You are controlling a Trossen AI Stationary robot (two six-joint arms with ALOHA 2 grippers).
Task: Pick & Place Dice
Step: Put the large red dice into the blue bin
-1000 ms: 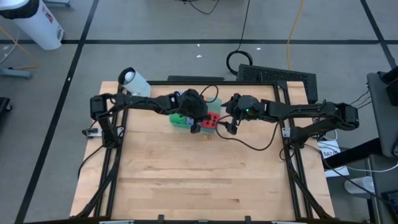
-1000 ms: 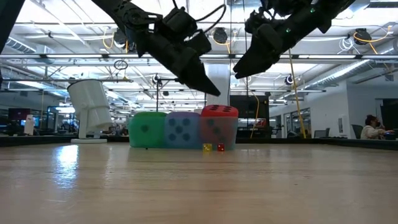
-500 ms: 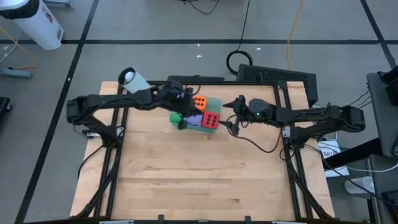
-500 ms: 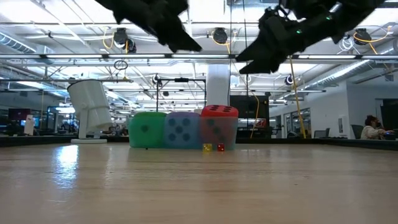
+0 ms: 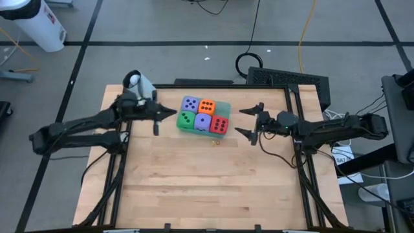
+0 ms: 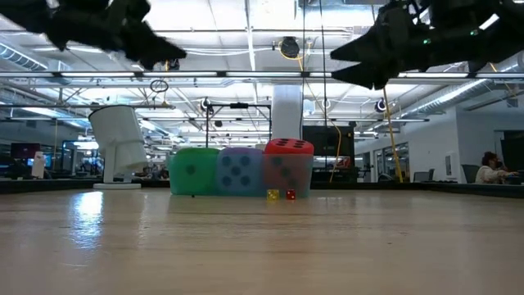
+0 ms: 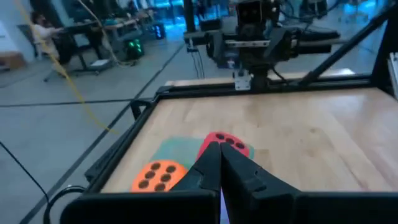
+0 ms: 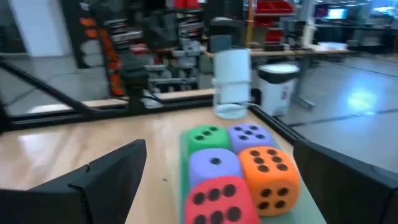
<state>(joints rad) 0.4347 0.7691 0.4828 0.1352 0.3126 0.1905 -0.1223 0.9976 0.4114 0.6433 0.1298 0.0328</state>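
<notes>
dice (image 5: 204,116) sit between closed left fingers (image 5: 169,114) and spread right fingers (image 5: 249,109).

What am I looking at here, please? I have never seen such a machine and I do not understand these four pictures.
This is a robot with two dark arms working at a light wooden table. One picture looks down from above, one looks level across the table top, and two come from small cameras on the arms' wrists.

On the table lies a shallow teal rectangular tray holding five soft cubes with dark pips: a purple die and an orange die at the back, a green die, a second purple die and a red die in front. Two tiny dice lie just in front of the tray. A white cylinder stands at a table corner.

The left gripper is shut and the right gripper is open. Both hang above the table beside the tray, and neither holds anything.
</notes>
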